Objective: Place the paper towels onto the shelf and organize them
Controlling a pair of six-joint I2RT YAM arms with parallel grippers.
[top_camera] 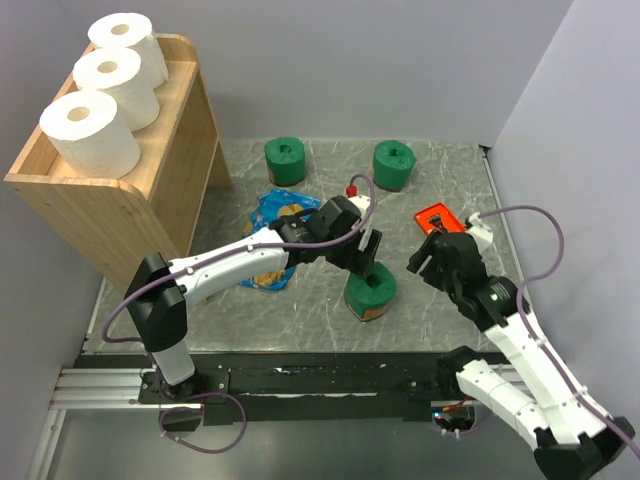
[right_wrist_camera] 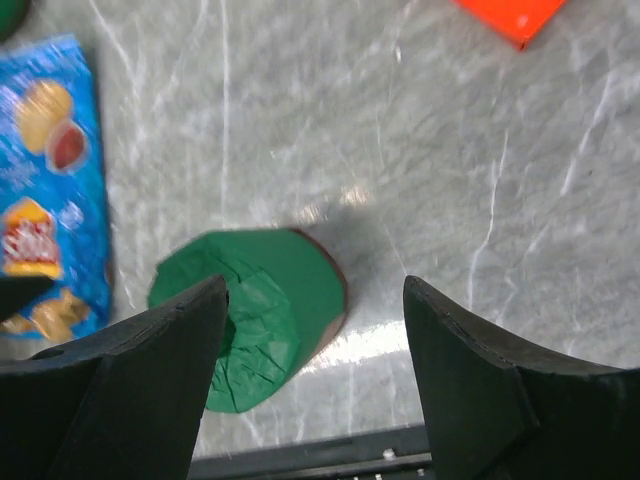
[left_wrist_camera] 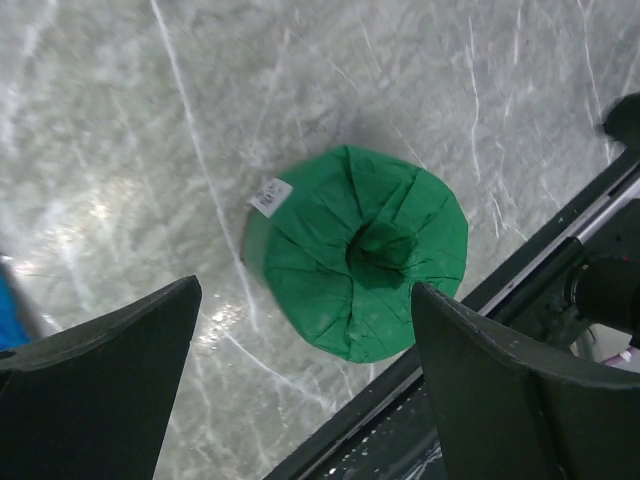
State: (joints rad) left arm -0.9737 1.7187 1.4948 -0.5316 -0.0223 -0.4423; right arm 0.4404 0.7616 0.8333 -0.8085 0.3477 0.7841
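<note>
Paper towels (top_camera: 88, 128): 3 white rolls (top_camera: 112, 80) on shelf (top_camera: 130, 215); 3 green rolls (top_camera: 285, 160) left, nearest at 6 o'clock under left gripper (left_wrist_camera: 305, 298); it and right gripper (right_wrist_camera: 312, 295) gape, empty.

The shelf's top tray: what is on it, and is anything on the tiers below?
Three white paper towels stand in a row on the shelf top tray. The tray and side panel cover the lower tiers, so their contents cannot be seen.
</note>
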